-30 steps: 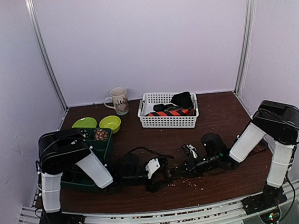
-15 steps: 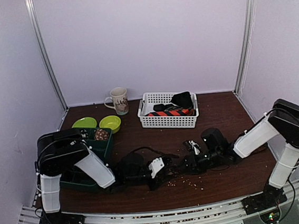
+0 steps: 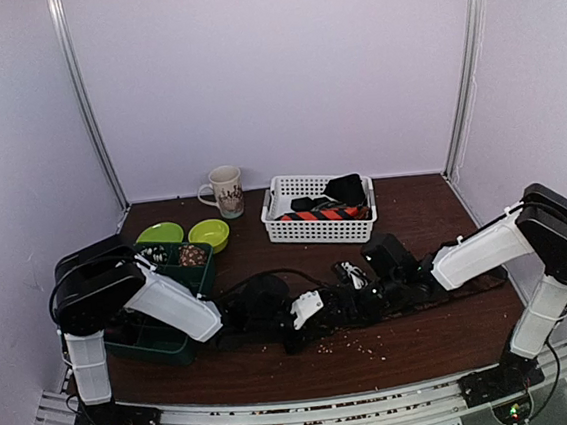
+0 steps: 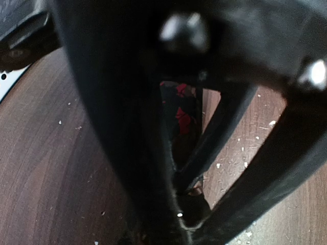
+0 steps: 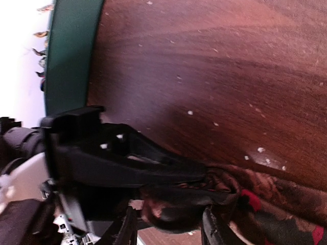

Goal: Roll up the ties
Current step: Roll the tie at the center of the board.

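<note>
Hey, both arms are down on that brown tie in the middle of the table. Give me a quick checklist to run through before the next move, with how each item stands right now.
1. Left gripper holding the brown patterned tie: cannot tell; it lies on the fabric, but the grip itself is hidden.
2. Right gripper open: ok; its fingers stand apart at the tie.
3. Tie's free length on the table: ok; it trails rightward under the right arm.
4. White basket clear of both arms: ok.
5. Left arm clear of the green tray: cannot tell; it crosses close by.
</note>
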Available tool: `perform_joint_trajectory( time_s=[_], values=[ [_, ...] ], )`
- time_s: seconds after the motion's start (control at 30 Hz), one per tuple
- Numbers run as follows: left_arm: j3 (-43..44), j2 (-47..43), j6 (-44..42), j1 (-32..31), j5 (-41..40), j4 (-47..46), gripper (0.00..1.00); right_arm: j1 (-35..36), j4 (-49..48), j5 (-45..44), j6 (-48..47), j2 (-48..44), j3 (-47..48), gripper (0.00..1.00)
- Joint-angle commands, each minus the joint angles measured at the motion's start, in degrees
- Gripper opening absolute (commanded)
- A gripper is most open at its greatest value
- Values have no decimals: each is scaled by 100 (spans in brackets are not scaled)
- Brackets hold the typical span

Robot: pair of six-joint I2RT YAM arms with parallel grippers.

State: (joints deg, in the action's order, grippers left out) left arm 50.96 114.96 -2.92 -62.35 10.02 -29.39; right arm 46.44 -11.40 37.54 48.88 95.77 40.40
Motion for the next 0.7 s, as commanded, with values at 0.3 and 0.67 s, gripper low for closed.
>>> perform_joint_trajectory(
  time_s=[0.3,0.67],
  values=[
    [-63,37,-79,12,-230,863,32,36,476,-242,-330,392,104,0],
    [-769,-112,78,12,-368,-1404,70,-468,-1269,643,268,796,-805,0]
  ],
)
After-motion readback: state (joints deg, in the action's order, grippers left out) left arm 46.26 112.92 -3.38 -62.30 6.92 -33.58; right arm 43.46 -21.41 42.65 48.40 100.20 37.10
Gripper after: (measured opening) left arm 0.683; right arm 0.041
